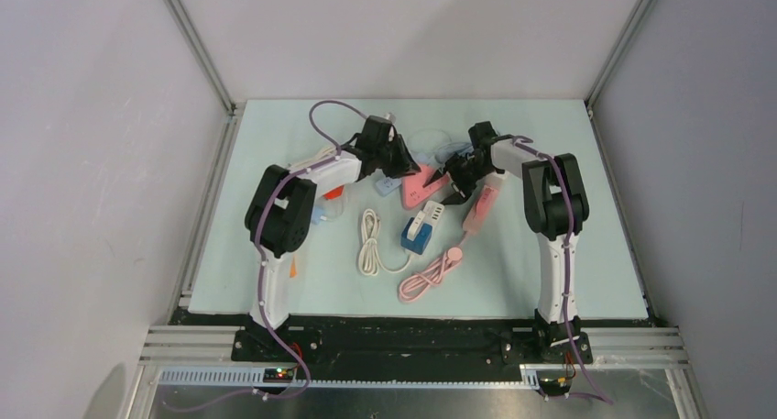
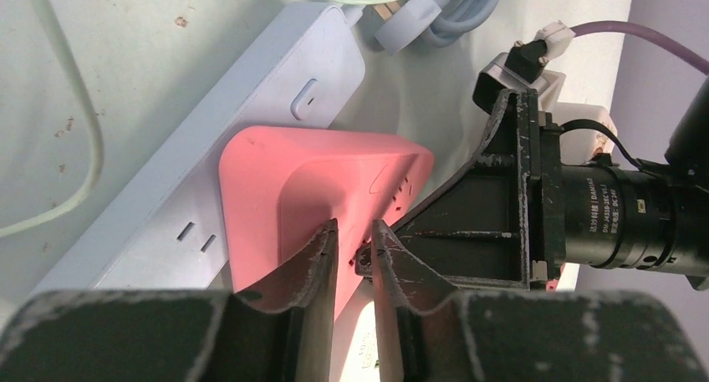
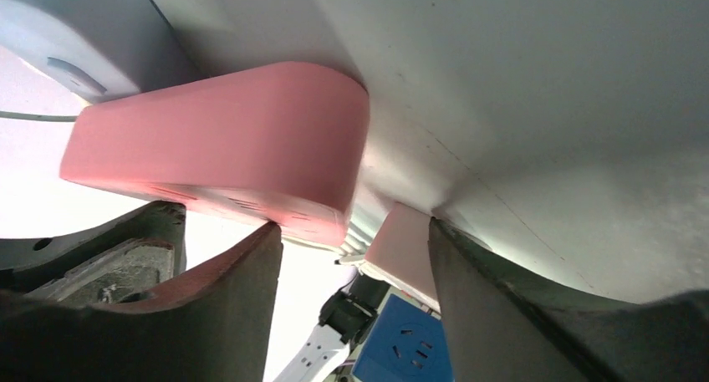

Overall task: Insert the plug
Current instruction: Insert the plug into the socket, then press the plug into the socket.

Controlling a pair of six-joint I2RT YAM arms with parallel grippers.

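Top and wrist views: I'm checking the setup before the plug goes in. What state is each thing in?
pink power strip: lying across the white power strip, visible sockets empty.
white power strip: flat on the table, visible slots empty.
white cable: coiled, loose.
pink cable: bundled, loose.
left gripper: jaws nearly closed at the pink strip's edge; grip unclear.
right gripper: jaws open beside the pink strip.
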